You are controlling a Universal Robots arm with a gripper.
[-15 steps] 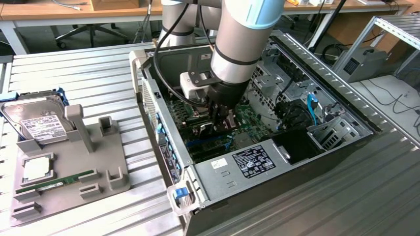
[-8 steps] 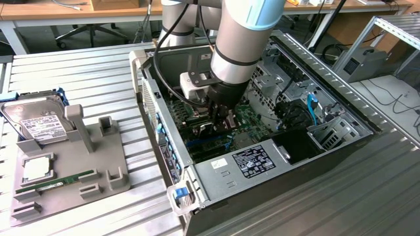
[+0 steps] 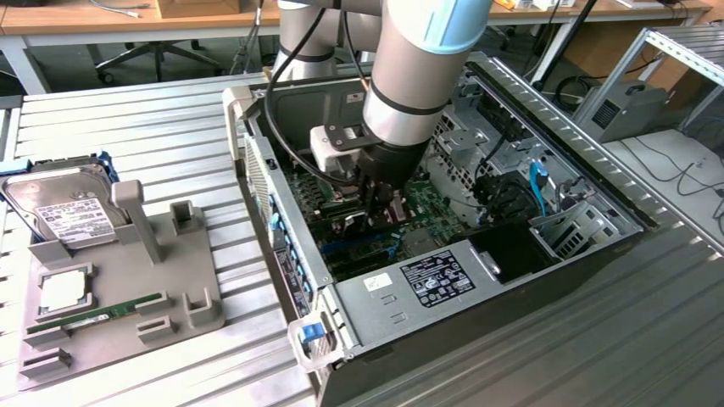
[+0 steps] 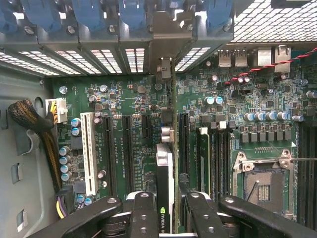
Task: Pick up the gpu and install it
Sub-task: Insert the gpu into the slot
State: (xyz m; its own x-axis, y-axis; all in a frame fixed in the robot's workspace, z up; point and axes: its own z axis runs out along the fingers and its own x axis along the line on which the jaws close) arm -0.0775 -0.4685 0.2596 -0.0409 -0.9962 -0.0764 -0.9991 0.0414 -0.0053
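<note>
The gpu (image 4: 165, 171) is a thin dark card seen edge-on in the wrist view, standing upright over the green motherboard (image 4: 129, 99) in line with a long black expansion slot. Its silvery end bracket (image 4: 165, 34) reaches up to the perforated rear slot openings of the case. My gripper (image 4: 167, 218) is shut on the card's upper edge, with one black finger (image 4: 141, 213) on each side. In the exterior view the gripper (image 3: 385, 210) is lowered deep inside the open computer case (image 3: 374, 301), with the card (image 3: 353, 222) down at the motherboard. Whether the card is fully seated cannot be told.
A grey parts tray (image 3: 181, 280) on the exterior view's left holds a silver hard drive (image 3: 68, 212), a processor (image 3: 64, 291) and a green memory stick (image 3: 97, 312). Inside the case are a white slot (image 4: 89, 153), a processor socket (image 4: 260, 181), a blue cable (image 3: 537, 191) and the power supply (image 3: 436, 275).
</note>
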